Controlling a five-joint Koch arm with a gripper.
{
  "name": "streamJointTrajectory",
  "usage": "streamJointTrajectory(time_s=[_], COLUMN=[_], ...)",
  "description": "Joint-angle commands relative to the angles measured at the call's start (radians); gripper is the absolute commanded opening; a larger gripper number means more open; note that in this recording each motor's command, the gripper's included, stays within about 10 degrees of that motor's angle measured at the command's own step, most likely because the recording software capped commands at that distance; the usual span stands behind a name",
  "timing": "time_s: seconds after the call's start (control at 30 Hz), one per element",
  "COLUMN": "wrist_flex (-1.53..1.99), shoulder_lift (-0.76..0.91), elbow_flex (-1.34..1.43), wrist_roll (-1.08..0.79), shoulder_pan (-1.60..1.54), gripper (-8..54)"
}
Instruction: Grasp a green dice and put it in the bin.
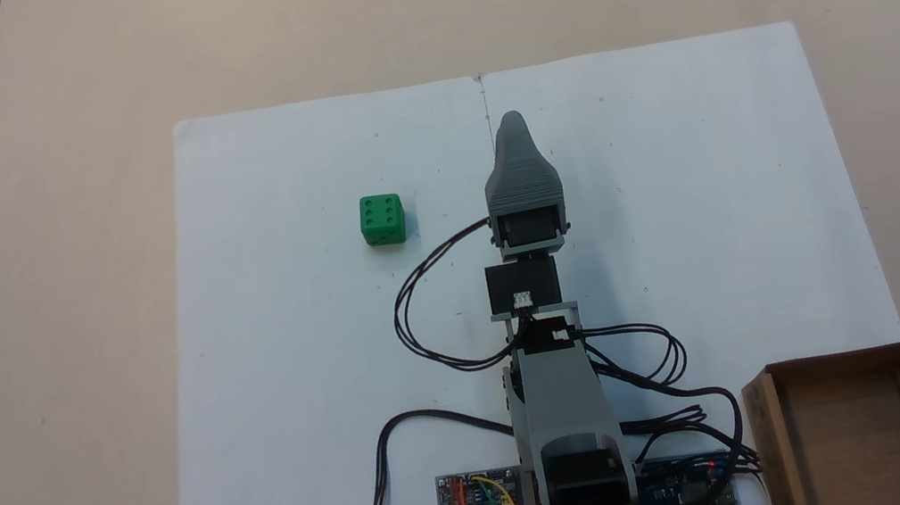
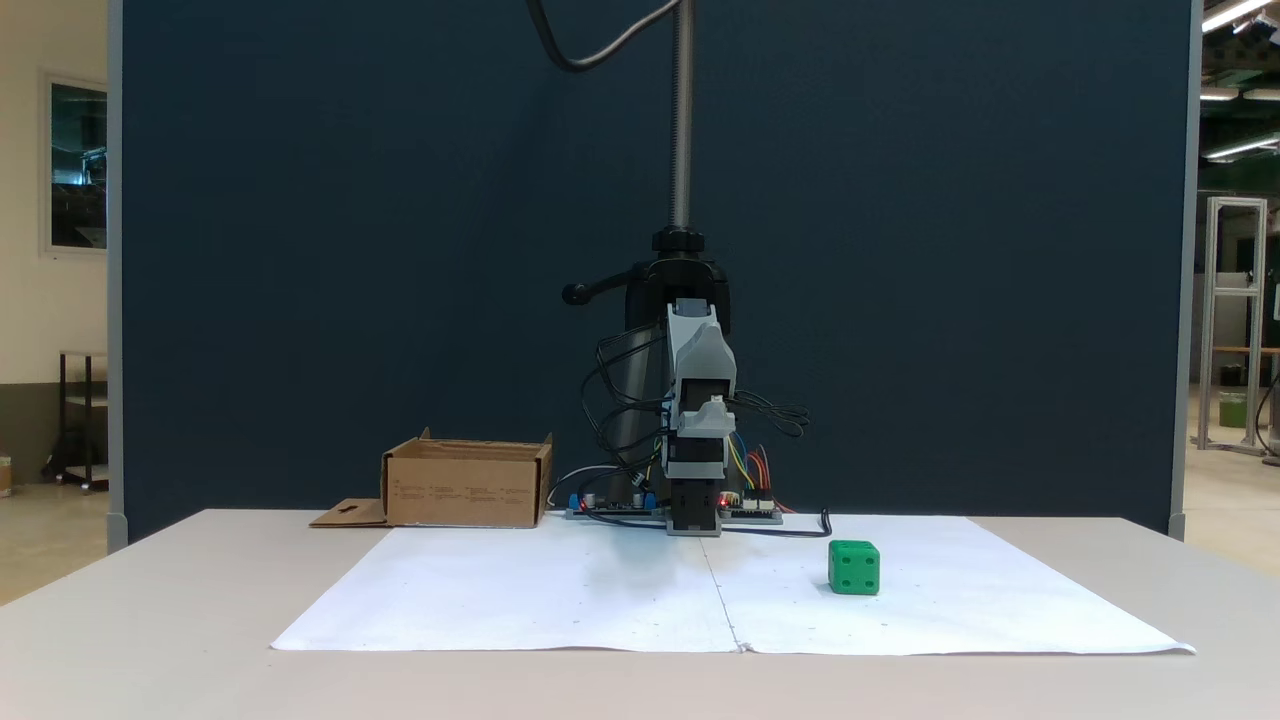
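The bin (image 1: 879, 424) is cut off by the lower edge of a fixed view, so only part of its floor and its keyhole flap show. In that view the claw (image 1: 512, 127) points away from the arm's base, its jaws stacked one over the other; in the other fixed view (image 2: 693, 318) it faces the camera head-on. I cannot tell whether it is open or closed, and nothing shows in its grip.

The green dice (image 1: 383, 220) lies on the white paper sheet (image 1: 295, 358) covering the tabletop (image 1: 70, 78), well apart from the claw and to its left from above, to its right from the front (image 2: 854, 567). It is a bright green cube with sunken round pips, six on top, and sits well apart from the bin.
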Motion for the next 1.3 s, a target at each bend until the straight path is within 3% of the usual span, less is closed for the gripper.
streamJointTrajectory(time_s=[0.0, 0.2, 1.27], wrist_flex=[0.175, 0.517, 0.402], shoulder_lift=[0.109, 0.109, 0.112], elbow_flex=[0.054, 0.055, 0.066], wrist_roll=[-0.066, -0.066, -0.063], shoulder_pan=[0.060, 0.060, 0.066], gripper=[43.5, 43.5, 43.9])
